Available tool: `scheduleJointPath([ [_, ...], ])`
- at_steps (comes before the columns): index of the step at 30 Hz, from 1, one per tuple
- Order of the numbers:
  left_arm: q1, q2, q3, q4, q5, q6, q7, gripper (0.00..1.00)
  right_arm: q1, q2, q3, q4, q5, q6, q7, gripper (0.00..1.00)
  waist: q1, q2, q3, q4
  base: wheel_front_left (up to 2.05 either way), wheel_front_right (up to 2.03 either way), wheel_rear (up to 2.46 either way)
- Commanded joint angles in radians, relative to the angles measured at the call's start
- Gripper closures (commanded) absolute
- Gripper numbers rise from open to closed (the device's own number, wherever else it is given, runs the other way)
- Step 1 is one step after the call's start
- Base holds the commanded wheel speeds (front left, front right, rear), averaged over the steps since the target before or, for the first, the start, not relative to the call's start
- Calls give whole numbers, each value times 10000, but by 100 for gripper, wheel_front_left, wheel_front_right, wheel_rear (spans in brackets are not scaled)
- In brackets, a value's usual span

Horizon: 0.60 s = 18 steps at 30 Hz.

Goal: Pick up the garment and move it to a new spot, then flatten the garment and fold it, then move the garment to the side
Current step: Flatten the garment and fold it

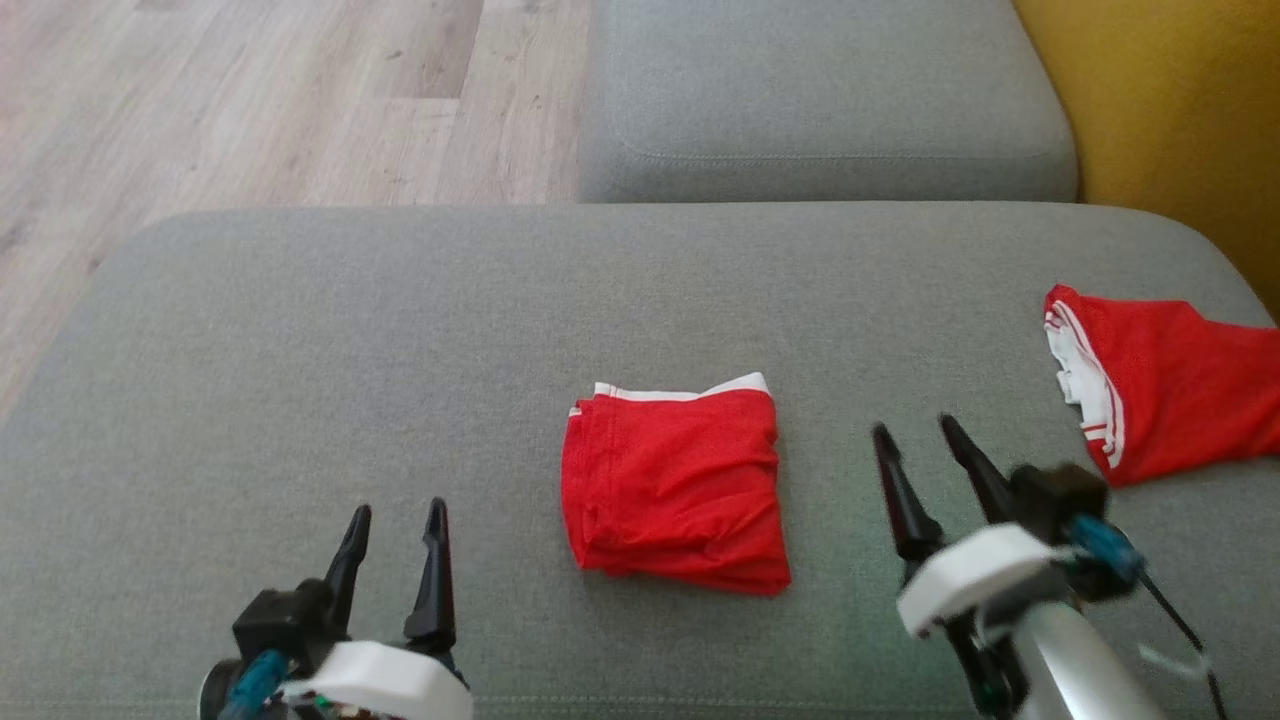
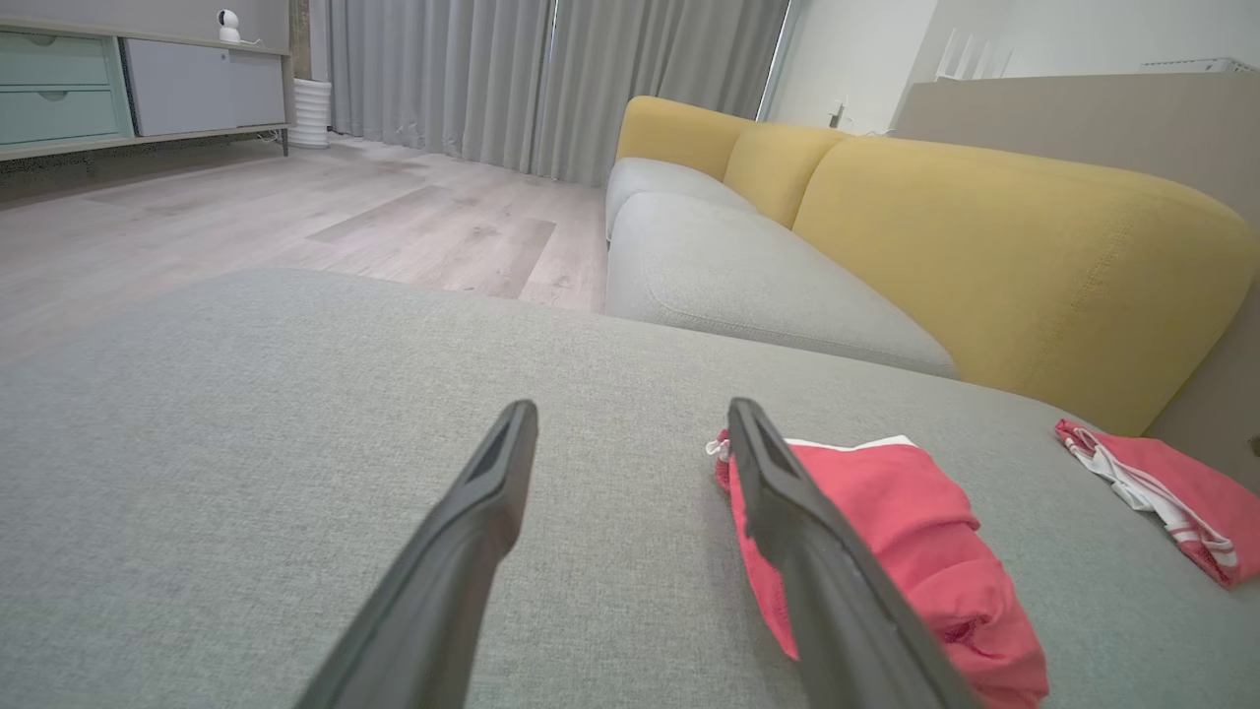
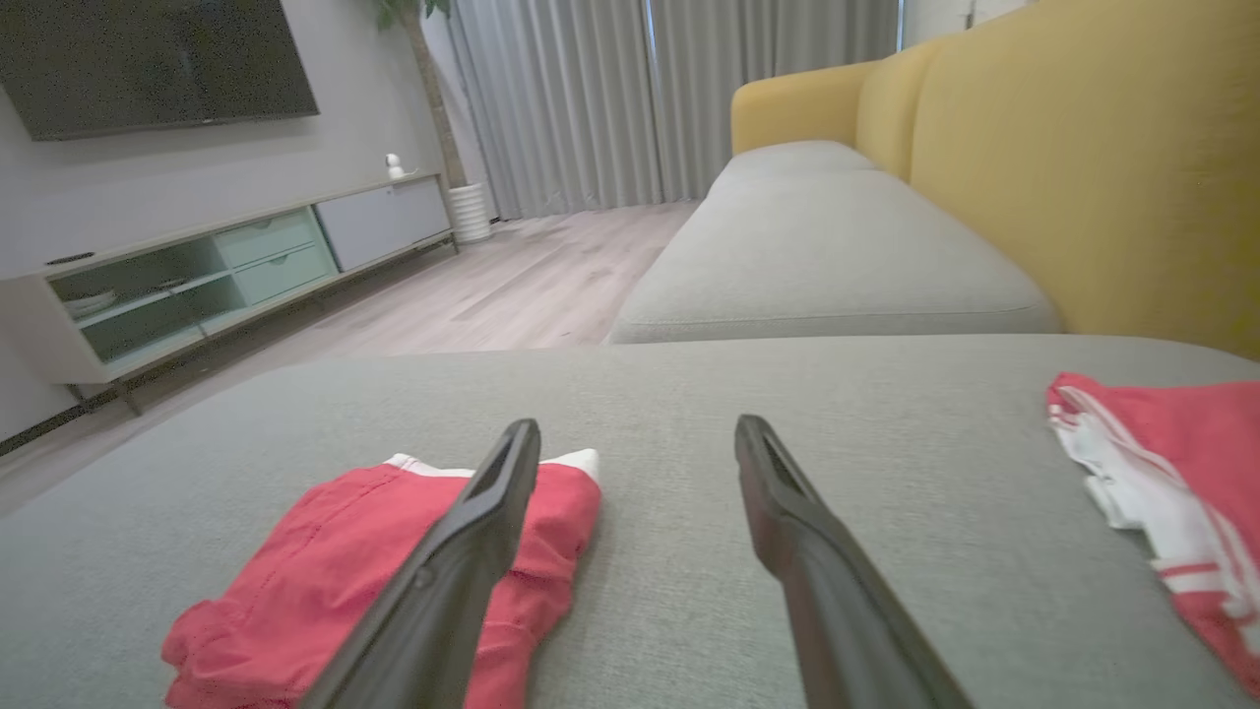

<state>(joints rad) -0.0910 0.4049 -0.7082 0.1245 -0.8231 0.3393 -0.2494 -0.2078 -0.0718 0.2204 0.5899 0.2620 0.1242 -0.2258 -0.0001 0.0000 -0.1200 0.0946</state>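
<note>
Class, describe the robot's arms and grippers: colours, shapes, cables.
The left gripper and right gripper each have two long, tapering black fingers, a rounded white collar and a teal connector. The right forearm is silvery, with a thin black cable.

1. You have soft, even daylight; the curtains at 12 o'clock in both wrist views glow pale.
2. Shadows are faint: a thin one hugs the folded garment along its 6 o'clock edge.
3. The right gripper, at 4 o'clock in your head view, looks blurred.
4. Wrist views bow at their edges.
</note>
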Motion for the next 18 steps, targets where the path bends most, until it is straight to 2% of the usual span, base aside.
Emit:
scheduleJointPath([
  [1, -394, 252, 567, -163, 15, -79, -120, 0, -25, 152, -150, -722, -305, 65, 113, 0, 1, 0, -49, -44, 0, 0, 0],
  [5, -240, 384, 716, 39, 14, -239, -121, 0, 951, 207, -902, -1971, -682, 65, 555, 0, 1, 0, -113, -81, 0, 0, 0],
  [18, 108, 332, 801, 36, 233, -313, -123, 0, 2291, 214, -1512, -3774, -400, 65, 1233, 0, 1, 0, -184, 66, 0, 0, 0],
])
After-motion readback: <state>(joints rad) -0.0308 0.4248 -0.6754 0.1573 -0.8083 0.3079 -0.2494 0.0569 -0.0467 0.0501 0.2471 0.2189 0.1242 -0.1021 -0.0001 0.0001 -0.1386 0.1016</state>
